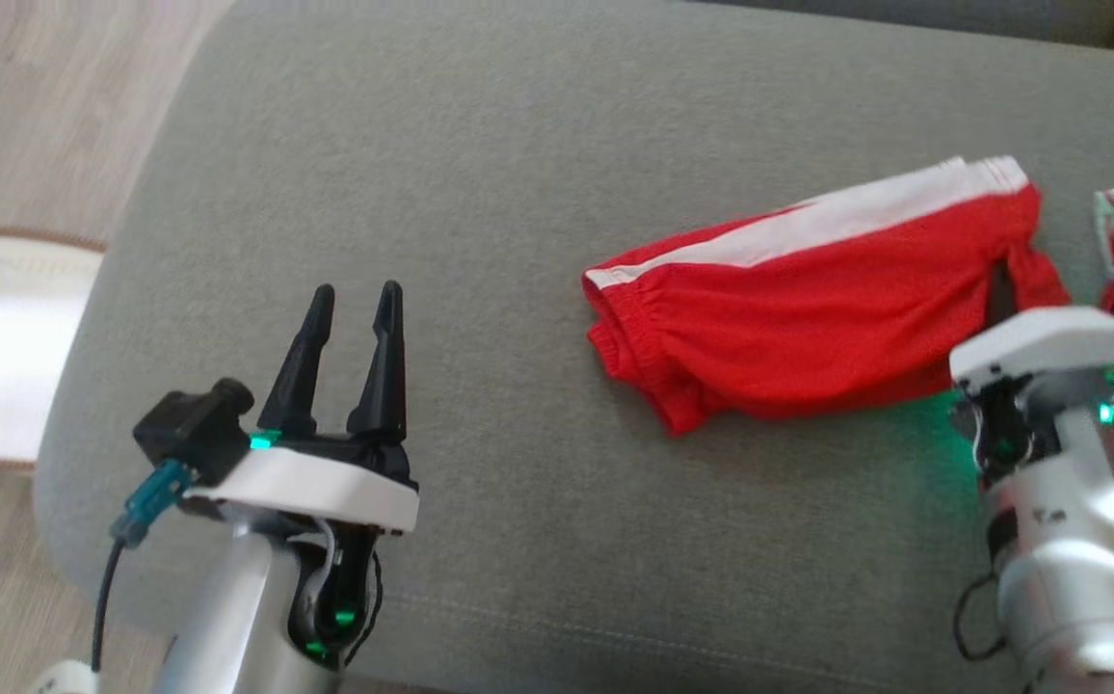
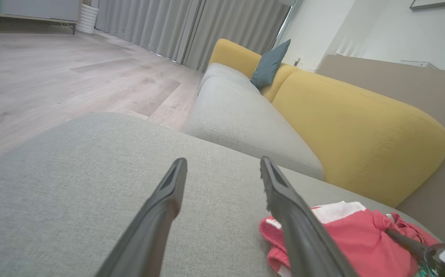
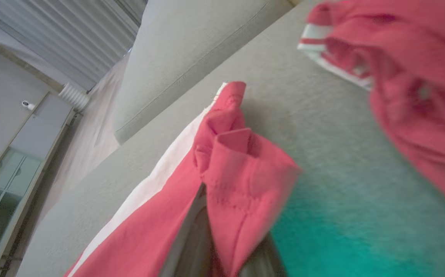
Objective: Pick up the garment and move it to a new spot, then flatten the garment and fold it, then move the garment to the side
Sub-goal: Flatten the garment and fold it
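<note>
Red shorts (image 1: 808, 308) lie folded at grey cushion (image 1: 518, 193) right; right gripper (image 1: 1001, 289) pinched shut on their hem, presumably to drag them aside; left gripper (image 1: 357, 289) wide, empty, parked well clear

Our left gripper (image 1: 357, 289) has two long, tapering black fingers (image 1: 385, 357) on a black base, ringed by a white collar (image 1: 316, 487). A small black camera block (image 1: 196, 424) is mounted beside it, fed by a teal plug (image 1: 147, 496) and a dark cable (image 1: 102, 607). Our forearms (image 1: 229, 617) are silver, with green lamps (image 1: 263, 440); we see a white cap (image 1: 1048, 342) on the right wrist.
</note>
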